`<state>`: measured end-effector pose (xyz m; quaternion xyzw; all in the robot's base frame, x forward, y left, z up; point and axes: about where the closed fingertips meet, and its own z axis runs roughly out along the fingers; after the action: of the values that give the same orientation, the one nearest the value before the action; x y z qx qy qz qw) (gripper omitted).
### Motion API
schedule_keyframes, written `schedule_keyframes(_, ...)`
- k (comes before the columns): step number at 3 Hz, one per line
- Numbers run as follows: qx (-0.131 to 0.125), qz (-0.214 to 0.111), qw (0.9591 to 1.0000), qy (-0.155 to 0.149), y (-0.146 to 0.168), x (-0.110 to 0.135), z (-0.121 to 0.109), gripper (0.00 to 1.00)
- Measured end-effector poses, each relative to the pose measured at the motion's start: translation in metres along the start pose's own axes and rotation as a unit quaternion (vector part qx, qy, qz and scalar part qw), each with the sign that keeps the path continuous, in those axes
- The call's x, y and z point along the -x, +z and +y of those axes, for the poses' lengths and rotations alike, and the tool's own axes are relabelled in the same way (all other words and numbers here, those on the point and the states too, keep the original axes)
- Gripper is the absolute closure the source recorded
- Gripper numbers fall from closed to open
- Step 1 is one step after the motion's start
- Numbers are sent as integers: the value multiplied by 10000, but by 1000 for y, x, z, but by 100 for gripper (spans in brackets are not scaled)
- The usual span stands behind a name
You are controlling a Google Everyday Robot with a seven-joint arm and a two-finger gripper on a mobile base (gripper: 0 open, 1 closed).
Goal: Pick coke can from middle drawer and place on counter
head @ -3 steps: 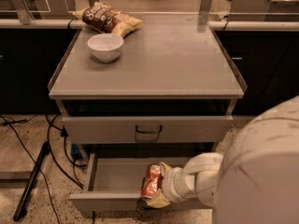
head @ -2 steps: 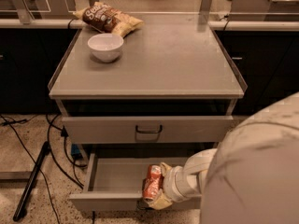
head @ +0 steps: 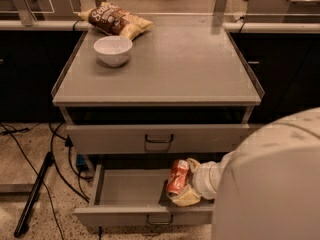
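The middle drawer (head: 125, 191) is pulled open below the cabinet's upper front. The coke can (head: 177, 178), red with white lettering, stands tilted inside the drawer near its right side. My gripper (head: 183, 183) reaches into the drawer from the right and is shut on the can, one pale finger under it and one behind its top. The white arm fills the lower right of the view and hides the drawer's right end. The counter (head: 185, 64) is the flat grey top of the cabinet above.
A white bowl (head: 113, 50) sits on the counter at the left rear, a brown-and-yellow chip bag (head: 116, 21) behind it. The closed upper drawer front (head: 159, 138) overhangs the open drawer. Black cables (head: 55, 159) and a dark pole lie on the floor at left.
The gripper and can have risen slightly inside the drawer, and the white arm has shifted, covering more of the lower right.
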<state>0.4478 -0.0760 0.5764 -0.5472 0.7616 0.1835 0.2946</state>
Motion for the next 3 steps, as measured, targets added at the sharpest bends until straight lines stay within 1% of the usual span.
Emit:
schedule_keyframes(1,-169,-410,9987,234,-34,11,-37,100)
schedule_keyframes(2,-308,-583,9971,371,-71,29,-65,100)
schedule_keyframes(3,-299,-590,9972,356,-69,30,-63,100)
